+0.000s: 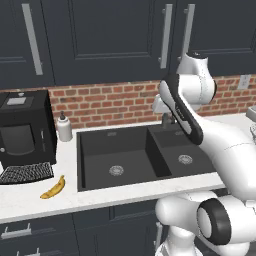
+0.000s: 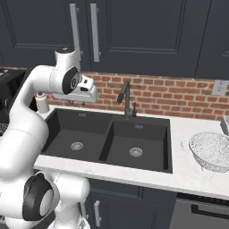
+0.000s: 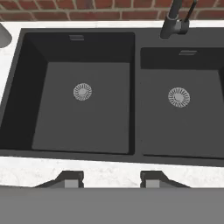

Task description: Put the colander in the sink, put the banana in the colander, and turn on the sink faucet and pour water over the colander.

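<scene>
The matte black double-basin sink (image 1: 100, 150) (image 2: 147, 134) (image 3: 83, 127) lies in the white counter and both basins hold nothing. My gripper (image 3: 109, 180) (image 2: 78, 102) hangs above the sink's near edge, looking down into it, open, with nothing between its fingertips. The silvery mesh colander (image 2: 211, 150) stands on the counter right of the sink. On the counter left of the sink, near the front edge, lies the yellow banana (image 1: 53, 187). The dark gooseneck sink faucet (image 2: 125, 97) (image 3: 175, 22) rises behind the right basin; no water runs from it.
A white soap dispenser (image 1: 64, 127) stands at the sink's back left corner. A black appliance (image 1: 25, 130) sits further left, with a flat dark mesh tray (image 1: 25, 173) in front of it. The brick backsplash and dark upper cabinets close off the back.
</scene>
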